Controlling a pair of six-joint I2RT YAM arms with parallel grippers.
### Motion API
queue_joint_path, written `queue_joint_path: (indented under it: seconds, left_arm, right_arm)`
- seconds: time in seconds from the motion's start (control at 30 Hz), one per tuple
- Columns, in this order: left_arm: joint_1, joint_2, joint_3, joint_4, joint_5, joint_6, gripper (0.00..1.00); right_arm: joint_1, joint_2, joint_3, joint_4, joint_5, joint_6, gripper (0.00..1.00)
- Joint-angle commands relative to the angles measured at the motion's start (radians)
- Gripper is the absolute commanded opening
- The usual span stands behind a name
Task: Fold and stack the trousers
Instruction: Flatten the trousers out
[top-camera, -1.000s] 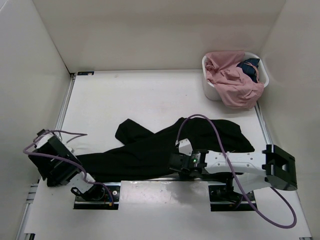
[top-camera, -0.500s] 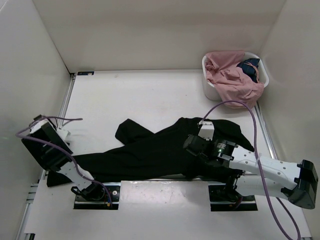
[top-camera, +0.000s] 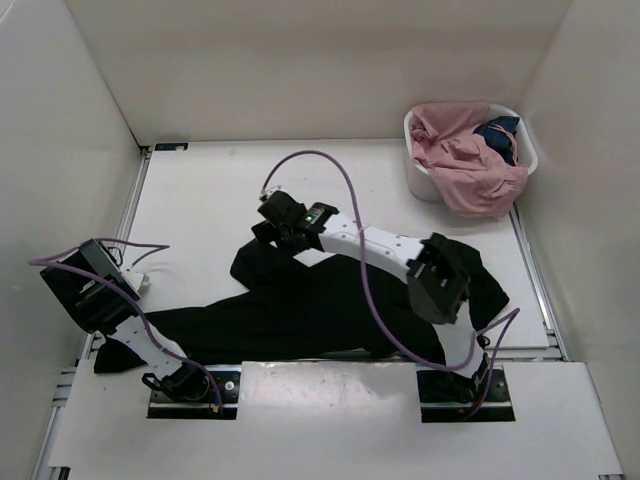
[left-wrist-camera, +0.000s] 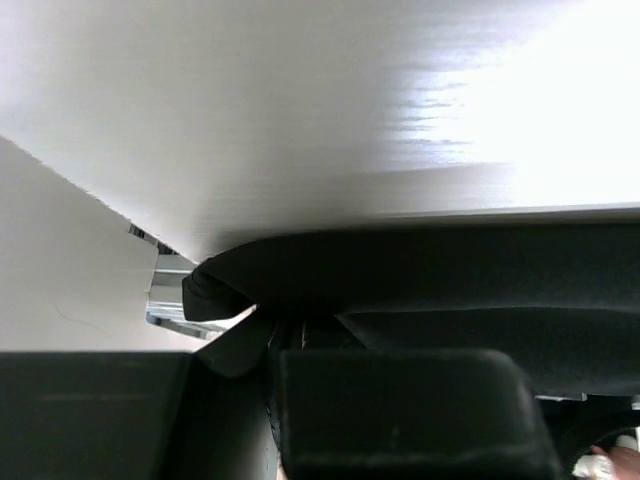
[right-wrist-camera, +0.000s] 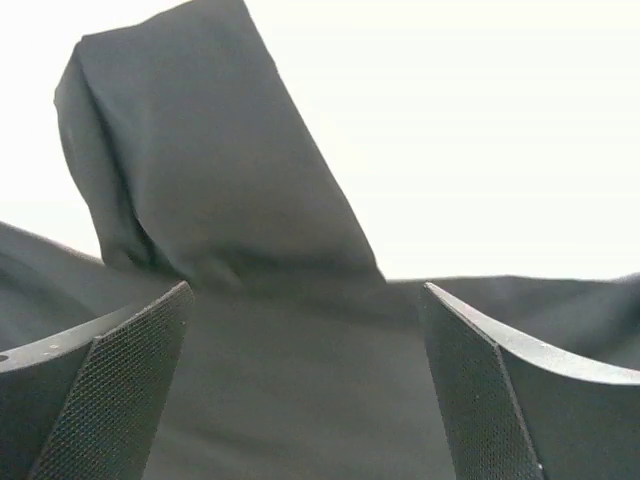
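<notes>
Hanging over the trousers (top-camera: 300, 310) on the desk (top-camera: 220, 190), your right tool (right-wrist-camera: 305, 290) gapes wide, holding nothing; left tool (left-wrist-camera: 400, 400) by their left end: grip unreadable.

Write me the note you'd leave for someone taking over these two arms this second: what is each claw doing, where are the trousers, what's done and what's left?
Right gripper: open, holding nothing, poised over the trousers at the turned-over leg end on their far left.
Left gripper: low at the trousers' left end by the near table edge. Black fabric fills its camera, so its grip is unclear.
Trousers: sprawled and rumpled across the near side of the table.
Done: no neat fold yet.
Left: flatten, fold, stack.
Also: a white basket of pink clothes sits in the far right corner.
</notes>
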Motion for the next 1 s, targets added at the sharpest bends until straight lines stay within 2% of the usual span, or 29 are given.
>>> queue_joint_path:
  seconds: [0.0,0.27,0.37,0.47,0.5,0.53,0.57,0.7,0.77,0.83,0.87,0.9,0.93,0.97]
  left_arm:
    - [0.002,-0.021,0.036,0.053,0.167,-0.027,0.14]
    - [-0.025,-0.075,0.115,0.033,0.232,-0.058,0.14]
    - [-0.035,-0.075,0.144,0.023,0.232,-0.058,0.14]
    - [-0.047,-0.075,0.185,0.023,0.244,-0.067,0.14]
    - [-0.047,-0.075,0.199,0.023,0.254,-0.078,0.14]
    - [-0.056,-0.075,0.214,0.023,0.255,-0.087,0.14]
    - [-0.07,-0.075,0.248,0.023,0.268,-0.087,0.14]
    - [-0.107,-0.064,0.326,0.023,0.291,-0.127,0.14]
    - [-0.134,-0.029,0.336,0.023,0.258,-0.138,0.14]
    - [-0.153,-0.009,0.325,0.023,0.218,-0.148,0.14]
    - [-0.153,0.005,0.325,0.023,0.218,-0.149,0.14]
    - [-0.153,0.005,0.311,0.023,0.207,-0.149,0.16]
    - [-0.153,0.014,0.311,0.023,0.207,-0.149,0.2]
    - [-0.153,0.014,0.297,0.023,0.195,-0.149,0.28]
  right_arm:
    - [-0.019,0.143,0.148,0.006,-0.159,-0.12,0.98]
    - [-0.019,0.45,0.449,-0.045,-0.227,-0.12,0.98]
    - [-0.019,0.513,0.501,-0.057,-0.236,-0.098,0.93]
    - [-0.031,0.513,0.501,-0.047,-0.215,-0.078,0.46]
    - [-0.032,0.513,0.501,-0.034,-0.215,-0.078,0.11]
    - [-0.057,0.504,0.501,-0.034,-0.203,-0.063,0.01]
    - [-0.067,0.478,0.51,-0.015,-0.174,-0.052,0.0]
    - [-0.13,0.388,0.535,0.13,-0.066,-0.008,0.0]
    - [-0.14,0.346,0.553,0.243,-0.075,0.021,0.0]
    - [-0.141,0.36,0.622,0.262,-0.109,0.03,0.01]
    - [-0.141,0.372,0.644,0.272,-0.133,0.04,0.08]
    - [-0.141,0.397,0.656,0.273,-0.159,0.04,0.41]
    - [-0.141,0.406,0.656,0.273,-0.187,0.04,0.65]
    - [-0.141,0.415,0.656,0.25,-0.215,0.04,0.78]
